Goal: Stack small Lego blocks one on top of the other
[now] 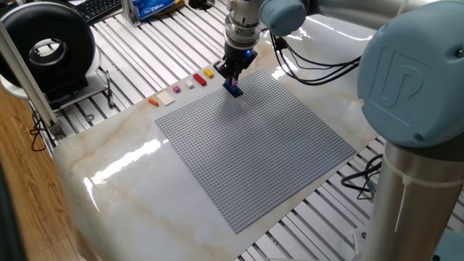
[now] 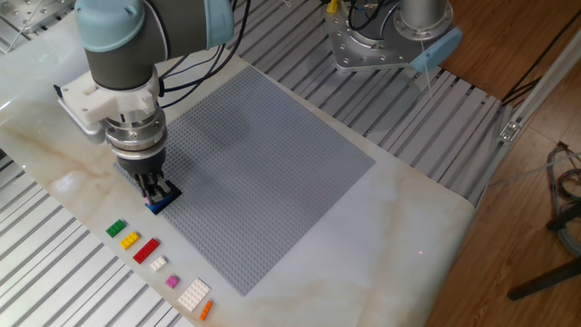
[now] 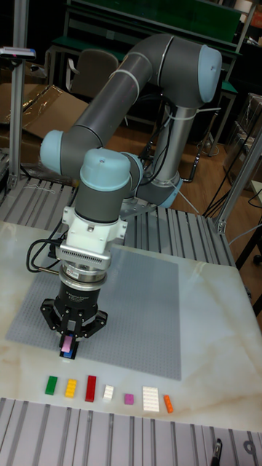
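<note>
My gripper (image 3: 68, 348) stands upright over the near-left corner of the grey baseplate (image 3: 145, 306), shut on a small pink Lego block (image 3: 68, 344). A blue block (image 3: 67, 355) sits directly under the pink one, on the plate. In the other fixed view the gripper (image 2: 159, 193) mostly covers the pink block and a bit of pink shows beside the blue block (image 2: 159, 205). In one fixed view the blue block (image 1: 233, 89) sits below the gripper (image 1: 232, 82). Loose blocks lie in a row off the plate: green (image 3: 51, 384), yellow (image 3: 71, 388), red (image 3: 91, 388), white (image 3: 108, 393), pink (image 3: 129, 398), a larger white (image 3: 151, 398), orange (image 3: 168, 403).
The baseplate (image 1: 261, 145) lies on a marble slab over slatted aluminium. A black round device (image 1: 51, 47) and a keyboard (image 1: 98, 7) sit at the far left. The arm's own large link (image 1: 413, 109) fills the right foreground. The robot base (image 2: 390, 36) is behind the plate.
</note>
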### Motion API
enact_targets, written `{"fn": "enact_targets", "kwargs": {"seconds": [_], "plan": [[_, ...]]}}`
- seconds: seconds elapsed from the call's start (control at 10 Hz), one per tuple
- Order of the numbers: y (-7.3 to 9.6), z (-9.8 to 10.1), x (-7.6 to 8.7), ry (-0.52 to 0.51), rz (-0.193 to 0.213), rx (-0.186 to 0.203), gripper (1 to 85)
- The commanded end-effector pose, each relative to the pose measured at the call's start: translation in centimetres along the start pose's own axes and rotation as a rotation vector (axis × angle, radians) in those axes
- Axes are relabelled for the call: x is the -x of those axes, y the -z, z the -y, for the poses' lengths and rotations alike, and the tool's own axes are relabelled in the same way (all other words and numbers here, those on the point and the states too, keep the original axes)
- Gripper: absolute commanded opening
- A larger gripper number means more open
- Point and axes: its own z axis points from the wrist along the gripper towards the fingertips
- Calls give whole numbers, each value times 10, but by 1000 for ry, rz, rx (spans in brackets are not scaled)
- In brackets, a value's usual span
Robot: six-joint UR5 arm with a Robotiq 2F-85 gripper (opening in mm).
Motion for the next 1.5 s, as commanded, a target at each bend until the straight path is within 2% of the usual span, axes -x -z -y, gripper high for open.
{"fn": "enact_targets", "kwargs": {"seconds": [0.0, 0.2, 0.3, 0.9, 1.4], "plan": [[0, -7, -1, -21, -8, 14, 10], [12, -6, -11, 0, -40, 17, 10], [14, -3, -10, 10, -45, 22, 10], [13, -15, -9, 3, -36, 42, 10], [2, -17, -5, 14, -32, 42, 10]]}}
